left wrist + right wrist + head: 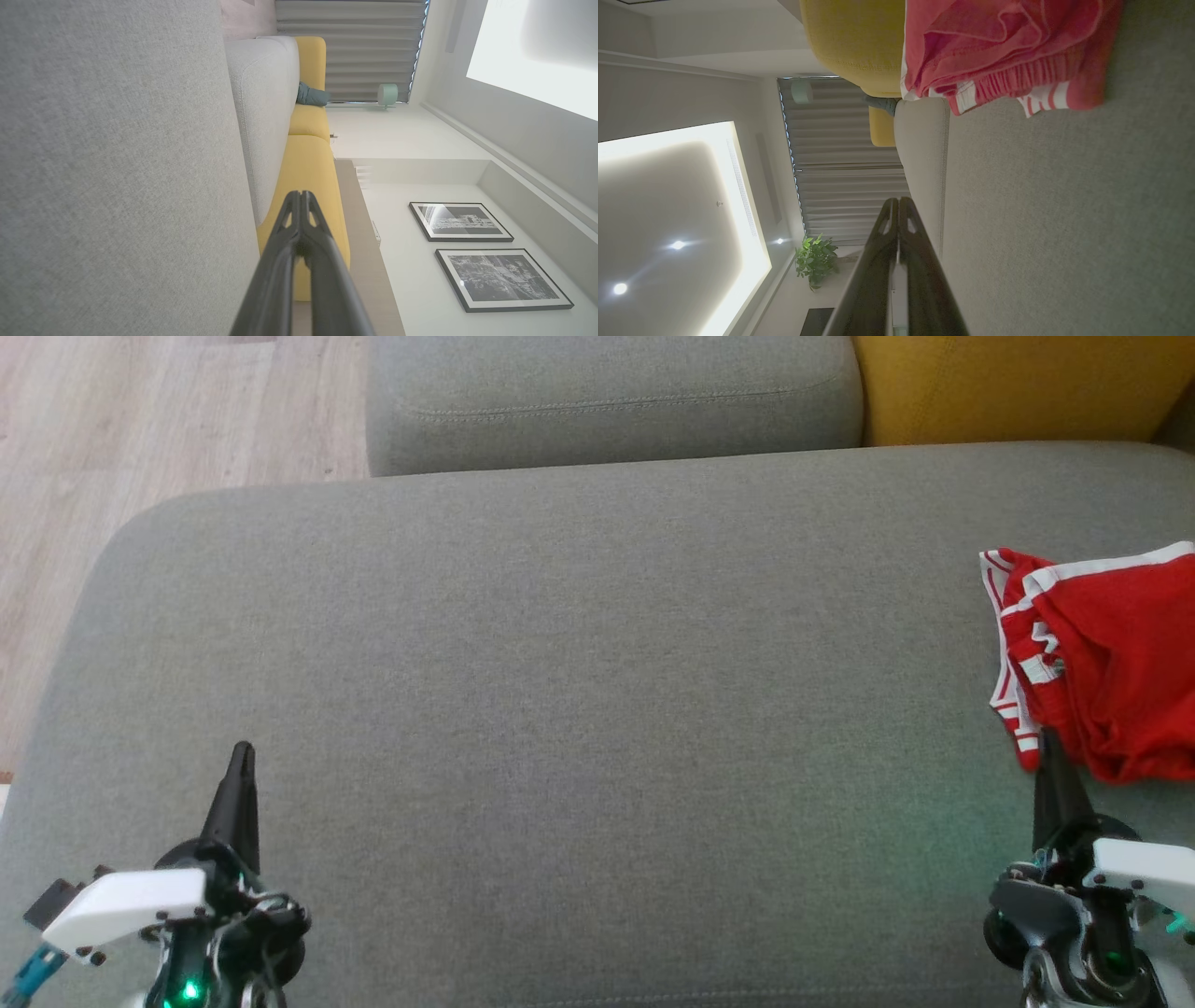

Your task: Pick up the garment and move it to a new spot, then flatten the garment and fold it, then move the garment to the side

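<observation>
Shorts, red, lie rumpled at three o'clock on the sofa cushion; we judge them awaiting pickup or already set aside. Left end effector and right end effector are pressed together, empty.

Cut off at head view's right edge: crumpled red cloth garment with white striped trim, just behind the very tip of the dark right gripper.
</observation>
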Robot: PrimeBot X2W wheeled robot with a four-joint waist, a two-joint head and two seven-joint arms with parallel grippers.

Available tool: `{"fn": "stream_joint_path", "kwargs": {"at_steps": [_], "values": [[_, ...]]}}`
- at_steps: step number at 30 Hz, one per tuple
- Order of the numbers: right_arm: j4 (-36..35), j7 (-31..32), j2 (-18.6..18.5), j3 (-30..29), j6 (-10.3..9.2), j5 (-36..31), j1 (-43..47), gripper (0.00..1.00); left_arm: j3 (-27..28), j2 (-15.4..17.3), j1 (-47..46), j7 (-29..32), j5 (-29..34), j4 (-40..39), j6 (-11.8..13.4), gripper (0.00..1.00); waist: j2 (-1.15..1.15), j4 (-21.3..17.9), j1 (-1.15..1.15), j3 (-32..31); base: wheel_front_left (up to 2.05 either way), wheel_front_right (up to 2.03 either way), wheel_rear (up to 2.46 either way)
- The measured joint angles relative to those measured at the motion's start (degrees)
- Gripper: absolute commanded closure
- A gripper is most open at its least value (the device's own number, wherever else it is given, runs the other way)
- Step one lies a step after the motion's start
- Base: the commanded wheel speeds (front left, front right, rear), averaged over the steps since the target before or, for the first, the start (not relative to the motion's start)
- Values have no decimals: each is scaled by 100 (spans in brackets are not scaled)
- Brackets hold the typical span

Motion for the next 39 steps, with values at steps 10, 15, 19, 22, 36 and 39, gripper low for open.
{"fn": "stream_joint_path", "kwargs": {"at_steps": [10, 15, 19, 22, 36, 39], "values": [[0, 7, 0, -12, 0, 0, 0, 100, 13, -9, 0, 5, 0, 0, 0, 100, 0, 0, 0, 0, 0, 0, 0], [0, 8, 0, -19, 0, 0, 0, 100, 18, -11, 0, 5, 0, 1, 0, 100, 0, 0, 0, 0, 0, 0, 0], [0, 8, 0, -29, 0, 0, 0, 100, 21, -12, 0, 5, 0, 1, 0, 100, 0, 0, 0, 0, 0, 0, 0], [0, 8, 0, -37, 0, 0, 0, 100, 22, -14, 0, 7, 0, 1, 0, 100, 0, 0, 0, 0, 0, 0, 0], [0, 12, 1, -60, 0, 0, 0, 100, 32, -24, 0, 47, 1, 1, 0, 100, 0, 0, 0, 0, 0, 0, 0], [0, 25, 1, -63, 0, 0, 0, 100, 34, -27, -1, 47, 1, 1, 0, 100, 0, 0, 0, 0, 0, 0, 0]]}}
